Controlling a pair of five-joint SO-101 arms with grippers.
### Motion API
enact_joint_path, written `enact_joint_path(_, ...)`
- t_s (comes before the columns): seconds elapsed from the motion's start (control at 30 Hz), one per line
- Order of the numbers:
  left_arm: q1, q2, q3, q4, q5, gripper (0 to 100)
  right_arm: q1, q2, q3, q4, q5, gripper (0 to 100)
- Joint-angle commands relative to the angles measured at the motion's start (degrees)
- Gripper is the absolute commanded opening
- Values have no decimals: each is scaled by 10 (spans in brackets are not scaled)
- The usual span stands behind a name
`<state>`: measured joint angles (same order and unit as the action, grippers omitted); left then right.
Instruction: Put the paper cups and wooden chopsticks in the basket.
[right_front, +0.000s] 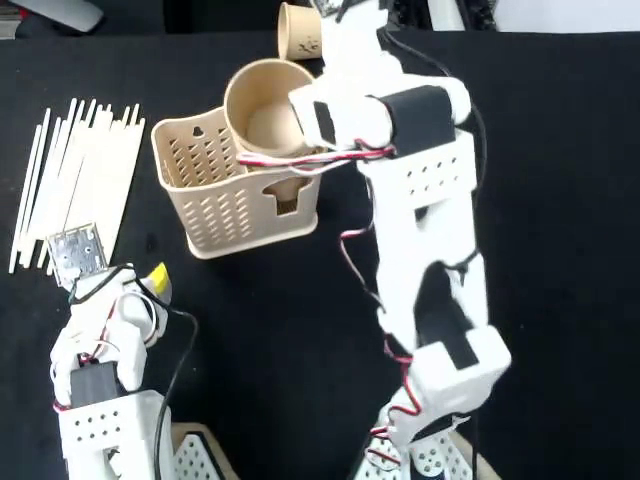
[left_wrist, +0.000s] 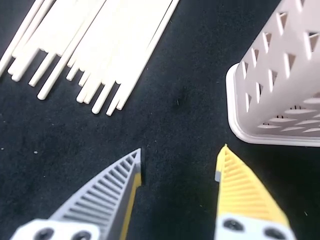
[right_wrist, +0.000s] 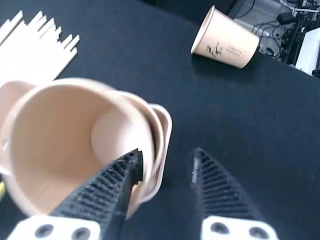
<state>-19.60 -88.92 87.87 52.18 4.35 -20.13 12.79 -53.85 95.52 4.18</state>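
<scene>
Right gripper (right_wrist: 167, 153) gapes beside the cup (right_wrist: 65, 140) in the basket (right_front: 240, 215), perhaps touching its rim; left gripper (left_wrist: 181, 149) spread near chopsticks (left_wrist: 100, 40).

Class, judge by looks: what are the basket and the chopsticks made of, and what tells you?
Basket: likely moulded plastic, smooth beige, with regular slots. Chopsticks: probably bare pale wood, matte, thin straight sticks; grain too small to tell.

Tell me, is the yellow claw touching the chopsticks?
Apart. The left wrist view shows a stretch of bare black table between the left gripper and the nearest ends of the wooden chopsticks.
</scene>
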Motion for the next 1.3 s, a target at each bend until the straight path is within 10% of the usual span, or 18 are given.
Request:
enact_joint_path(0.0,6,-5,-2,-3,-1,238,-7,16,-95,0,-11,184)
enact_joint_path(0.43,3,-5,-4,-3,-1,238,18,-6,-162,58,34,181)
enact_joint_path(0.8,-60,1,-75,79,-17,242,173,-241,251,23,101,181)
enact_joint_path(1.27,-59,-5,-49,82,-20,242,278,-229,774,-354,270,180)
